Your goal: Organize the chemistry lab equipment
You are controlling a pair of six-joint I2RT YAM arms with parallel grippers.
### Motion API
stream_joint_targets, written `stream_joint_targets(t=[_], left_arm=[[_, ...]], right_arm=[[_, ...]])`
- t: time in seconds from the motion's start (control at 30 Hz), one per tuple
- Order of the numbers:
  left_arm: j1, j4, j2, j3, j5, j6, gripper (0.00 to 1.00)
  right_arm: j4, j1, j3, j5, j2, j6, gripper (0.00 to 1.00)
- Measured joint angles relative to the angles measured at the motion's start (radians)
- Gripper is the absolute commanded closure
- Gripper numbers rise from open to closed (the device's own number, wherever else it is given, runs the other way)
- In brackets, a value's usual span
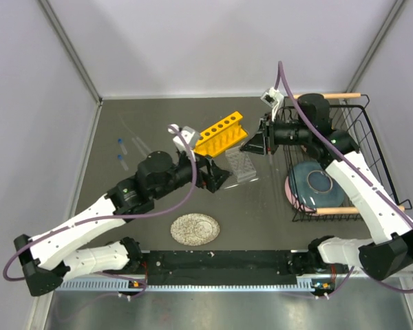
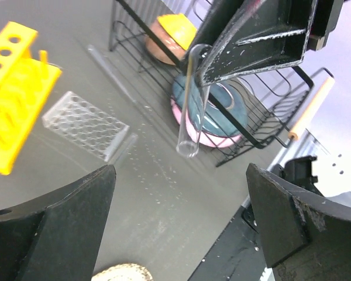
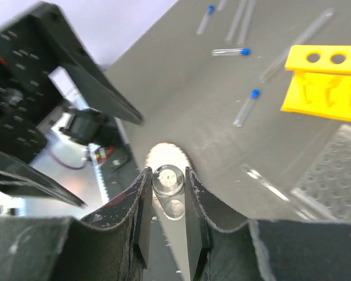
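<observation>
A dark grey worktop (image 1: 124,206) lies between pale walls. The right gripper (image 1: 250,146) is clamped on a glass tube (image 3: 168,182), whose lower end hangs above the worktop, near the clear rack (image 1: 242,166). The yellow rack (image 1: 221,133) stands just beside the clear one, on its far left side. The left gripper (image 1: 220,177) is spread wide and holds nothing. Blue-capped vials (image 1: 121,144) lie well apart at the left. Loose tubes seem to lie near them, but they are faint.
</observation>
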Motion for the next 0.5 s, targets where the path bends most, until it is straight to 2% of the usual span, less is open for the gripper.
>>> stream_joint_targets(t=[0.13,0.3,0.37,0.5], left_arm=[[0.058,-0.043,-0.105,-0.028,-0.074,0.010,0.01],[0.232,-0.117,-0.238,-0.113,-0.115,0.009,0.01],[0.301,-0.150,-0.276,-0.166,-0.117,0.009,0.01],[0.365,-0.197,-0.315,-0.256,-0.118,0.010,0.01]], right_arm=[[0.004,0.000,0.019,0.085,0.027,-0.099,0.88],[0.077,0.000,0.022,0.204,0.111,-0.180,0.89],[0.124,0.000,0.023,0.259,0.167,-0.195,0.89],[0.179,0.000,0.079,0.356,0.322,-0.215,0.88]])
